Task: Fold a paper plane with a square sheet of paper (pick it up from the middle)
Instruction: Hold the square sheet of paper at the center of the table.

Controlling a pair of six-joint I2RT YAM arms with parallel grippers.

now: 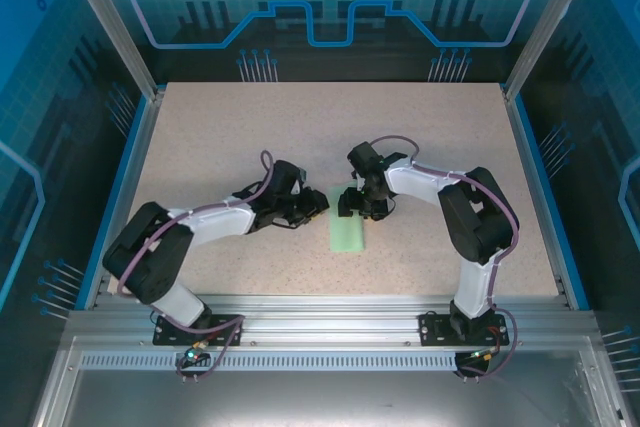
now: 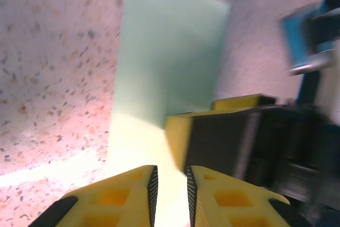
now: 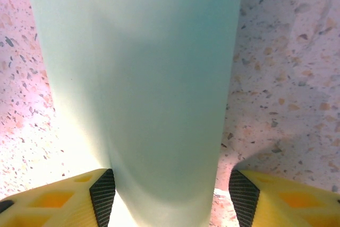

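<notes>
The mint-green sheet of paper (image 1: 347, 222) lies flat on the speckled table (image 1: 220, 137), roughly midway between the two arms. From above it reads as a narrow upright strip rather than a square. The left gripper (image 1: 315, 204) reaches in from the left, level with the strip's far end. In its wrist view its yellow fingers (image 2: 127, 195) stand only a slim gap apart, with pale paper showing beyond and below that gap. That view is blurred, so the jaws look narrowly parted beside the paper's far half, but I cannot tell whether any edge sits between them. The right gripper (image 1: 360, 205) comes in from the right over the strip's far end. In its wrist view the jaws are spread wide and straddle the paper, which runs up the middle. The left ribbed pad (image 3: 103, 195) sits right at the paper's edge, and the other pad stands apart from it over bare table.
</notes>
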